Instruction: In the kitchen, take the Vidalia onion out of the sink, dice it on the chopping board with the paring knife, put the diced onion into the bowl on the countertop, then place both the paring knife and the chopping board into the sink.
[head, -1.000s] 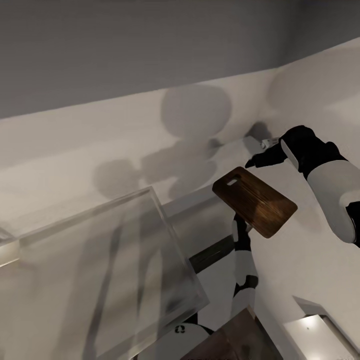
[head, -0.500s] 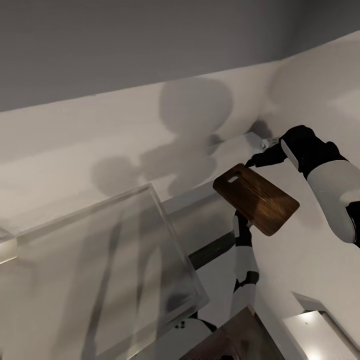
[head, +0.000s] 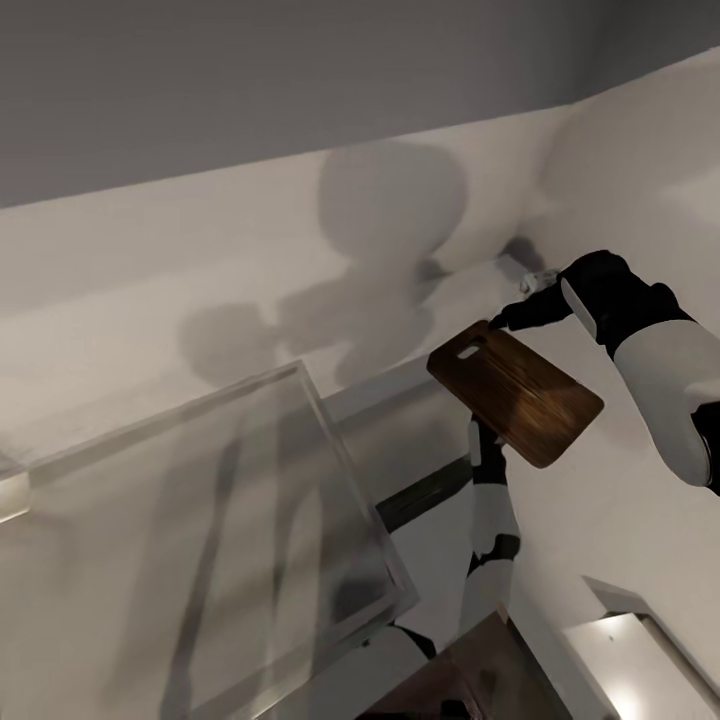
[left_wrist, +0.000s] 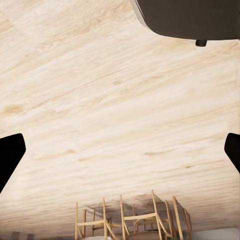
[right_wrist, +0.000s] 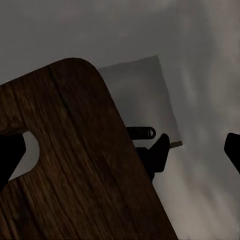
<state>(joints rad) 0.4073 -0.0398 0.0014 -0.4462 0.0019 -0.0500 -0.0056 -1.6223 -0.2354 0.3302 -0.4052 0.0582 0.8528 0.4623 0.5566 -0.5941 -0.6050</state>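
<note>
In the head view the chopping board (head: 515, 393) hangs in the air, tilted, in front of a pale wall that carries the robot's own shadow. Its slotted end points toward the right claw (head: 500, 325), whose dark tip meets the board's corner beside the oval slot. The right arm (head: 650, 350) runs back from that corner. Below the board the right arm's reflection hangs down. Further from the board, toward the left arm's side, a glass-topped table (head: 200, 520) stands tilted in the frame.

In the left wrist view the left claw (left_wrist: 120, 152) is spread wide, one dark fingertip (left_wrist: 10, 155) at each edge, with nothing between them. Past it lies a pale wood-plank floor (left_wrist: 115, 100), with wooden chairs (left_wrist: 132, 220) far off and a dark rounded body (left_wrist: 190, 20) at the opposite edge.

In the right wrist view the board (right_wrist: 75, 165) covers much of the picture, its slot beside one dark fingertip (right_wrist: 10, 155) of the right claw (right_wrist: 120, 152). The other fingertip stands well apart from the board, so whether the claw truly grips the board cannot be told. Beyond the board's rounded corner a grey wall and a pale glassy panel (right_wrist: 145, 95) show.
</note>
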